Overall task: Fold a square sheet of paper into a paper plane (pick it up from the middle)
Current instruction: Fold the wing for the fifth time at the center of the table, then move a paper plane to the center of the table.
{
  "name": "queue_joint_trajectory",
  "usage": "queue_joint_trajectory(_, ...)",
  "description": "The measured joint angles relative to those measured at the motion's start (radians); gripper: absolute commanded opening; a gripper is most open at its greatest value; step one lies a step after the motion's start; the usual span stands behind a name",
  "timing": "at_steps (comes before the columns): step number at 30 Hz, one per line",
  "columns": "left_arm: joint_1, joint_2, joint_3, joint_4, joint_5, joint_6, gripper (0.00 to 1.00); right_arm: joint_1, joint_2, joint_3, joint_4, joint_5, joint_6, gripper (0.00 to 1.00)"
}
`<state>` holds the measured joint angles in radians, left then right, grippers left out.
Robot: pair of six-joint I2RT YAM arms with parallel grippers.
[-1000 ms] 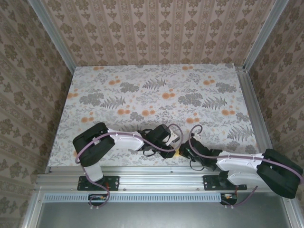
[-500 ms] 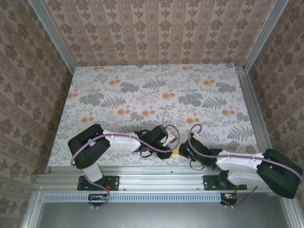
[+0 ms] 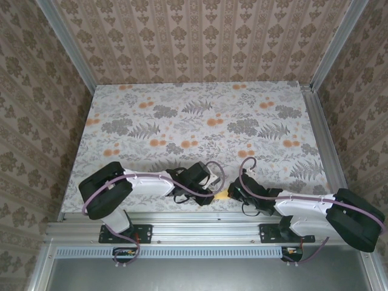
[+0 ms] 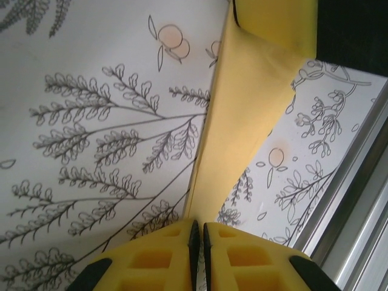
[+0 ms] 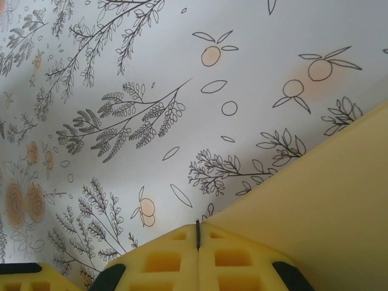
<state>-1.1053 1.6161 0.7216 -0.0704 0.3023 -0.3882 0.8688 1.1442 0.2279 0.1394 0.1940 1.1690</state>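
A folding step is judged to be in hand. The mustard-yellow sheet of thin paper (image 4: 242, 121) is held off the flower-printed tabletop (image 3: 200, 115) as a long, narrow, doubled band, not yet a finished dart. In the left wrist view it runs from the bottom centre of the frame to the upper right. In the overhead view a small yellow patch of it (image 3: 223, 195) is seen at the lower centre, between the two wrists. In the right wrist view it fills the lower right corner (image 5: 327, 194).

The left claw (image 4: 196, 225) is drawn narrow, and the lower end of the band is pinched between its yellow fingers. The right claw (image 5: 198, 233) is fully closed. The edge of the sheet meets its tips, so the other end is judged to be gripped there.

Both arms are folded low along the bottom of the overhead view, forearms turned inward, the left claw (image 3: 209, 195) and the right claw (image 3: 233, 193) almost meeting just above the metal rail (image 4: 357, 200).

Next, the band would probably need to be laid flat and its crease pressed. For that, both wrists would have to be moved together, so that the thin paper is neither torn nor slackened.
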Motion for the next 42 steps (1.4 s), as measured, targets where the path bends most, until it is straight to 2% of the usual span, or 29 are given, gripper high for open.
queue_joint_trajectory(8,-0.007,-0.024,-0.008,-0.042,-0.02,0.001,0.15,-0.001,0.001,0.002,-0.001,-0.004,-0.018,0.0)
queue_joint_trajectory(22,-0.006,-0.076,0.067,-0.241,-0.036,0.001,0.15,-0.021,-0.025,0.009,-0.036,-0.004,-0.06,0.0)
queue_joint_trajectory(29,0.007,-0.066,0.164,-0.143,0.027,-0.001,0.14,-0.036,-0.05,0.009,-0.065,-0.031,-0.076,0.0)
queue_joint_trajectory(35,0.007,0.045,0.17,-0.027,0.106,-0.019,0.14,-0.075,-0.096,-0.008,-0.082,-0.08,-0.082,0.0)
queue_joint_trajectory(42,0.005,0.105,0.169,0.018,0.15,-0.023,0.14,-0.127,-0.111,-0.014,-0.085,-0.149,-0.088,0.0)
